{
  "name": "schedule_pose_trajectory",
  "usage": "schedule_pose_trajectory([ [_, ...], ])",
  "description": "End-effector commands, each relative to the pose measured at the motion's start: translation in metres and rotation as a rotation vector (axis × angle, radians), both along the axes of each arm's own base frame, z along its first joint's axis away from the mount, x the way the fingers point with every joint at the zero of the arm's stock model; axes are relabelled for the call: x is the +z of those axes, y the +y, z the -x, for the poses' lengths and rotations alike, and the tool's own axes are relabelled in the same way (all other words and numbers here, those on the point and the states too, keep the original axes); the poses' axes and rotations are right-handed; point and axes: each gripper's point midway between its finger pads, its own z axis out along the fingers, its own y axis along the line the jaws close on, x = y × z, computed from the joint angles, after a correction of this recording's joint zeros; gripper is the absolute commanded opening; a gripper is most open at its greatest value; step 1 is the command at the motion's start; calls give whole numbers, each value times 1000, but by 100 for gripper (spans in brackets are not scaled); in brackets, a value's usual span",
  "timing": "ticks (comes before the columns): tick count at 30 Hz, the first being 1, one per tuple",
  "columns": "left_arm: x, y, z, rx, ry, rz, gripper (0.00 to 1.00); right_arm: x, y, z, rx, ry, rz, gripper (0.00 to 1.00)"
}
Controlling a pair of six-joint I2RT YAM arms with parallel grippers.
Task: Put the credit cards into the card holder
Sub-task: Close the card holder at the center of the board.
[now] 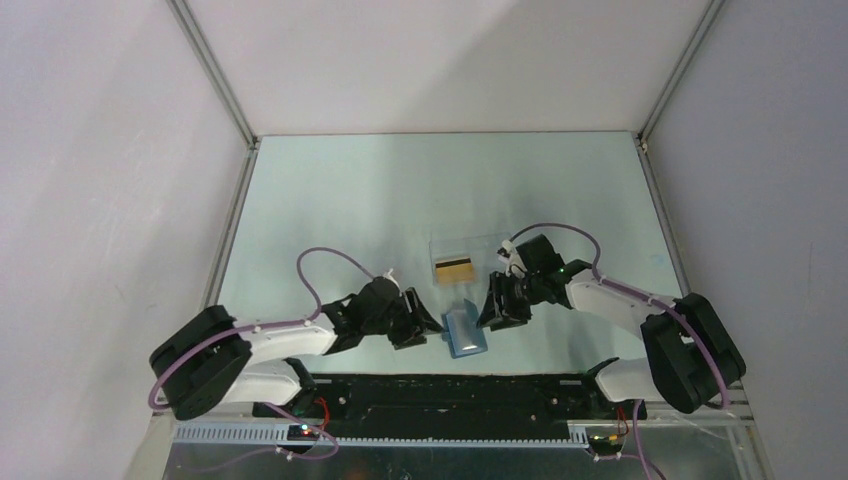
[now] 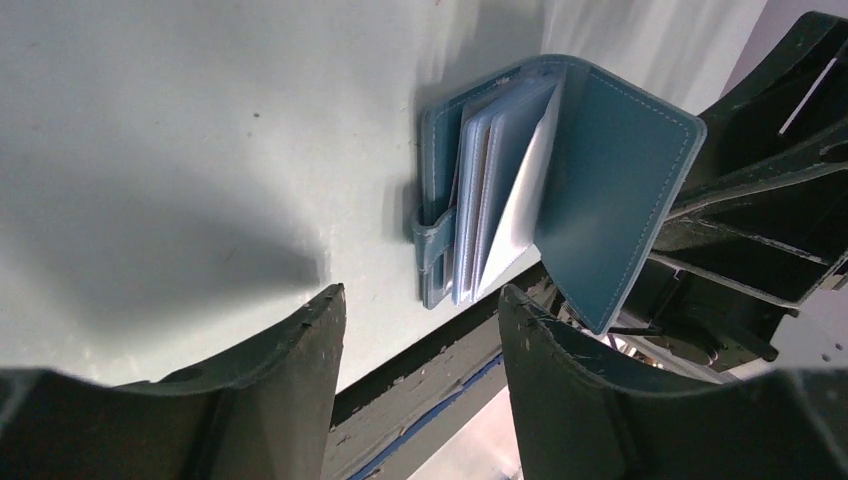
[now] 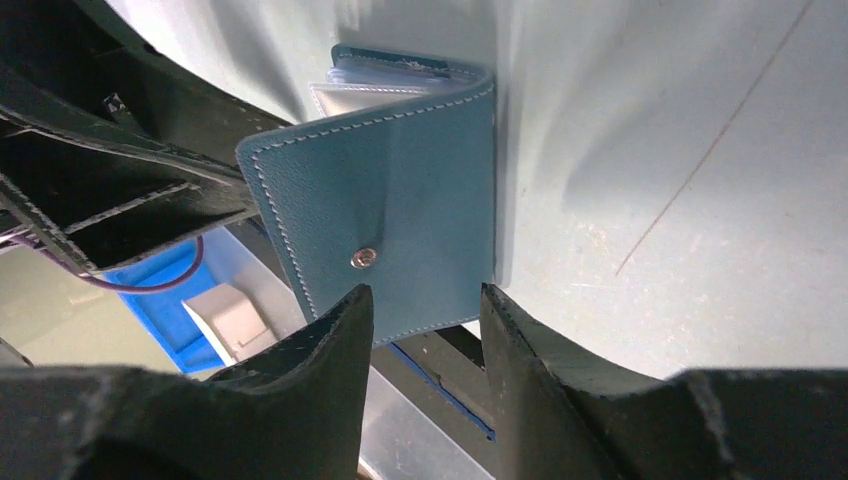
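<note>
The blue card holder lies near the table's front edge, between both grippers. It is partly open, with pale inner sleeves fanned out and its outer cover raised. That cover with its snap stud faces the right wrist camera. My left gripper is open just left of the holder, with nothing between its fingers. My right gripper is also open, its fingertips at the cover's lower edge without pinching it. An orange-gold credit card with a black stripe lies farther back.
The credit card lies in a clear plastic box just behind the card holder. The table's dark front rail runs right below both grippers. The enclosure's white walls stand on both sides and behind.
</note>
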Motion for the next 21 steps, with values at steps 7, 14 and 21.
schedule_pose_trajectory([
  [7,-3,-19,-13,-12,-17,51,53,-9,22,-5,49,-40,1,33],
  [14,-9,-19,-13,-17,-10,35,49,-40,20,0,63,-39,135,26],
  [21,0,-20,-17,-7,-37,58,62,-53,17,2,95,-64,267,26],
])
